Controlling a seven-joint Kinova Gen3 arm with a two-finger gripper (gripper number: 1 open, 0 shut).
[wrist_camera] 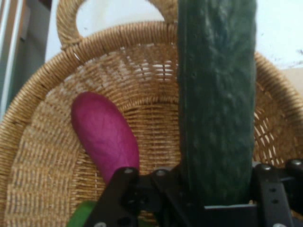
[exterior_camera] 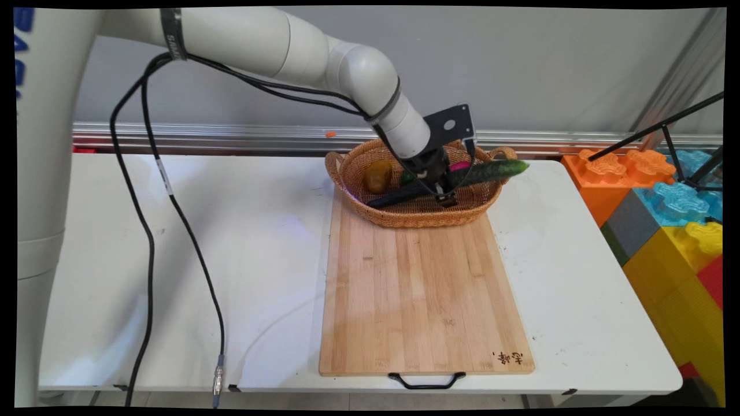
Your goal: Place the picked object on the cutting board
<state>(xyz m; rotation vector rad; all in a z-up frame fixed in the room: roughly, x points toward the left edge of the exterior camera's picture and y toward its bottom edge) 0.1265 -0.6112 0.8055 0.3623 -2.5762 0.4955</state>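
Clamping a dark green cucumber (wrist_camera: 217, 104) between its fingers, the gripper (exterior_camera: 444, 186) hangs inside the wicker basket (exterior_camera: 404, 216) at upper centre, a magenta vegetable (wrist_camera: 105, 134) lying just beside.

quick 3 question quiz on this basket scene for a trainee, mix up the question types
1. True or false: the gripper is shut on the cucumber.
2. Which lies in the wicker basket beside the cucumber in the hand view? A) magenta eggplant-like vegetable B) red apple C) white egg
3. Fill in: the basket stands at the far end of the wooden ____.

Key: 1 true; 2 A; 3 cutting board
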